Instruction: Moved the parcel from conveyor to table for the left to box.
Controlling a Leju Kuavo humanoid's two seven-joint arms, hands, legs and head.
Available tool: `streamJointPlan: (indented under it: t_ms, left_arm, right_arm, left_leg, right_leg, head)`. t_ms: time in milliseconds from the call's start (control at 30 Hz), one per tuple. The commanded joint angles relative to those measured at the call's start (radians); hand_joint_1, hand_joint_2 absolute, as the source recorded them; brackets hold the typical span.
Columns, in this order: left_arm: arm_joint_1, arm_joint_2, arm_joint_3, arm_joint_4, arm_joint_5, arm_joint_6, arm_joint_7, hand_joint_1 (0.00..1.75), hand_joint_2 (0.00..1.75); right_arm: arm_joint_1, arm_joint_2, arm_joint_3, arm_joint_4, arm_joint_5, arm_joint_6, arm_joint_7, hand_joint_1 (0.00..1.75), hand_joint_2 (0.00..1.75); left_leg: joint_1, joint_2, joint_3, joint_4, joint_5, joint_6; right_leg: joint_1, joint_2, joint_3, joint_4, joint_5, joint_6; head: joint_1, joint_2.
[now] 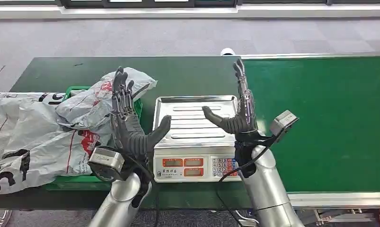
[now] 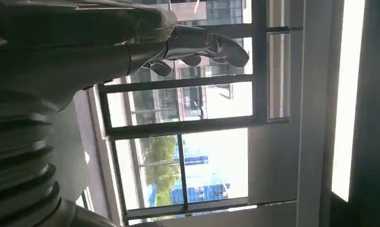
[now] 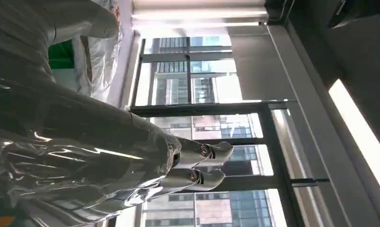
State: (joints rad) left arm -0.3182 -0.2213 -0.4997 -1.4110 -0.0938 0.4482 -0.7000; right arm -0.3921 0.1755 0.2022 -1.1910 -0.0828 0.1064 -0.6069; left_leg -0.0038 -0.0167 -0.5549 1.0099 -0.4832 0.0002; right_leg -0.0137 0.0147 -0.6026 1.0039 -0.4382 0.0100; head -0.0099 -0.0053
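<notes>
- Left hand [image 1: 126, 125]: raised, palm inward, fingers straight and spread wide, thumb out toward the scale [image 1: 195, 137]; holding nothing.
- Right hand [image 1: 237, 111]: raised at the scale's right edge, fingers extended upward, thumb out to the left; holding nothing.
- Wrist views: fingers [image 2: 197, 45] seen extended against windows, nothing held.
- Parcels [image 1: 60, 127]: grey poly bags heaped on and around the green box [image 1: 72, 182], left of the scale, on the table [image 1: 188, 73]. Top bag just behind the left hand; contact cannot be told.
- Conveyor [image 1: 330, 123]: green belt at right, bare in the visible stretch; scale tray likewise bare.
- Key relation: no parcel on the right hand's side; all visible parcels lying left, nearest the left hand, long axes running roughly left to right.
- Judgement: transfer likely complete or awaiting the next parcel; any next pick from the belt falling to the right hand, reaching right.
</notes>
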Motion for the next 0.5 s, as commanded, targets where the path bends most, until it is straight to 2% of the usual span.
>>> streamJointPlan:
  t_ms: [33, 367, 500]
  left_arm:
    - [-0.055, 0.022, 0.018, 0.112, 0.003, -0.004, 0.002, 0.00, 1.75]
    - [-0.072, 0.017, 0.015, 0.156, -0.002, -0.021, 0.003, 0.00, 1.75]
    - [-0.123, 0.002, 0.018, 0.274, -0.037, -0.047, 0.081, 0.00, 1.75]
  right_arm:
    - [0.000, -0.048, 0.046, -0.031, -0.001, -0.001, 0.007, 0.00, 1.75]
    - [0.012, -0.046, 0.041, -0.050, 0.000, -0.011, 0.006, 0.00, 1.75]
    - [0.058, -0.049, 0.058, -0.134, 0.063, -0.096, -0.002, 0.00, 1.75]
  left_leg:
    - [0.001, 0.000, 0.002, -0.002, 0.000, -0.001]
    - [0.000, 0.001, 0.002, -0.001, 0.000, -0.001]
    - [0.000, -0.001, 0.001, -0.001, 0.000, -0.001]
  right_leg:
    - [0.001, -0.002, 0.003, -0.002, 0.000, -0.001]
    - [0.000, -0.001, 0.002, -0.001, 0.000, 0.000]
    - [0.001, -0.003, 0.002, -0.001, 0.000, 0.000]
  head:
    - [0.000, 0.000]
    - [0.000, 0.000]
    - [0.000, 0.000]
